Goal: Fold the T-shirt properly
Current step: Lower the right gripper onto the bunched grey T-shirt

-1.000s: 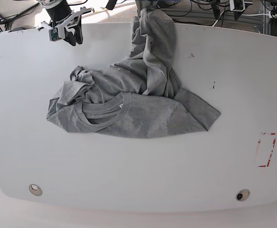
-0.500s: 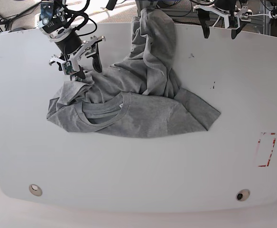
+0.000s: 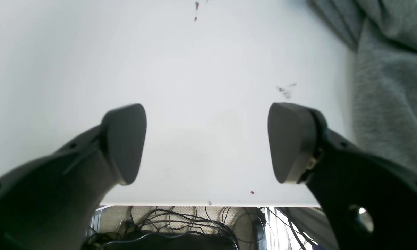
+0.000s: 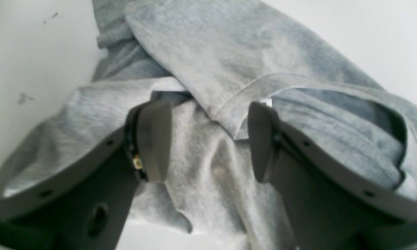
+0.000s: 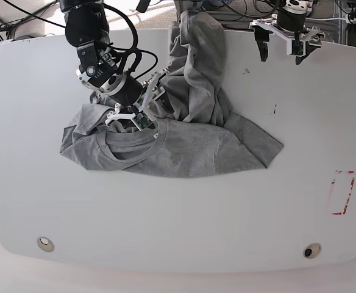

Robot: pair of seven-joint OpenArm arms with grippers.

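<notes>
The heather-grey T-shirt [image 5: 184,143] lies crumpled on the white table [image 5: 178,213], collar toward the left, one part draped over the far edge.

The right gripper [image 4: 208,139] reaches in well above the shirt from the far edge, its wrist angled inward and its jaws parted with nothing clamped between them. The left gripper [image 3: 206,142] hangs higher up near the far edge, jaws spread wide and empty.
</notes>
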